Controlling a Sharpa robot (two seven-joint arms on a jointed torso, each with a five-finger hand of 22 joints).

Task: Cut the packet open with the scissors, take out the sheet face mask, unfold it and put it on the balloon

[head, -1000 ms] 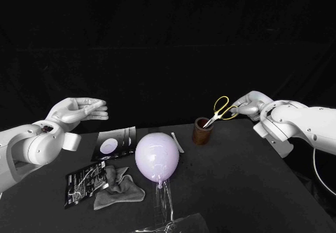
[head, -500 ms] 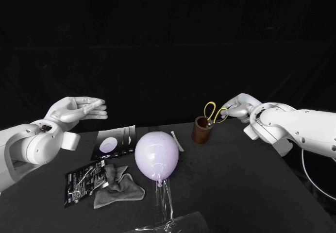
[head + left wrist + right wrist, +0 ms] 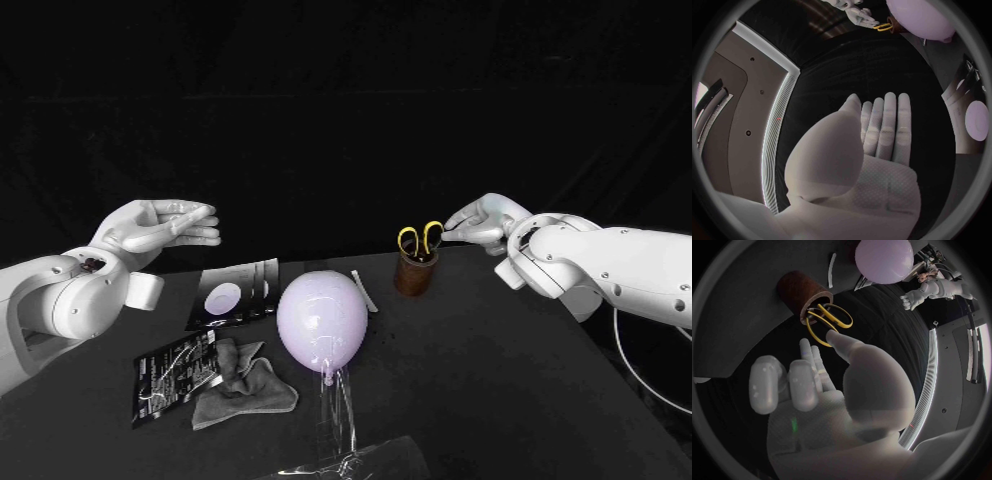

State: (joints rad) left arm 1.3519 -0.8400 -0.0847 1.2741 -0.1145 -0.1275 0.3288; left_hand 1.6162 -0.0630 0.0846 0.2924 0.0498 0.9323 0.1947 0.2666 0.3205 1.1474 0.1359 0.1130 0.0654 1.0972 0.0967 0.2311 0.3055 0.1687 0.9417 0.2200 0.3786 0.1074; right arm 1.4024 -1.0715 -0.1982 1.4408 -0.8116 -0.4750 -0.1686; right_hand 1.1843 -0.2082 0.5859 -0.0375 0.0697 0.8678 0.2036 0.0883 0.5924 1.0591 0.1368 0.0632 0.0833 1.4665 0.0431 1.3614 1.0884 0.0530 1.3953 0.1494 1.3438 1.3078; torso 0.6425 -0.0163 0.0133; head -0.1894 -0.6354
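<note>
On the black table [image 3: 490, 380], we find the job under way and the tool just put back in the cup. The left hand [image 3: 159, 225] hangs raised over the table's far left edge, flat and spread with nothing in it, likely parked clear until a packet needs steadying. The right hand [image 3: 480, 220] reaches in from the other side, fingertips at the yellow loops. We cannot tell whether they still pinch a loop or merely touch it. The pale balloon [image 3: 323, 322] lies mid-table with its knot toward us, apparently propped on a clear support [image 3: 343, 440], well placed to receive the mask. Just left of it lies a packet [image 3: 231, 296] printed with a pale oval, lying flat. Nearer us sits a dark packet [image 3: 173, 372] beside a crumpled grey cloth [image 3: 248, 388], and we cannot say which of the two packets is the one for cutting, or whether it has been cut yet. Behind the balloon to the right, a brown cup [image 3: 415, 276] holds the scissors [image 3: 420, 240] upright, blades down inside and handles up, where a hand can take them easily.
</note>
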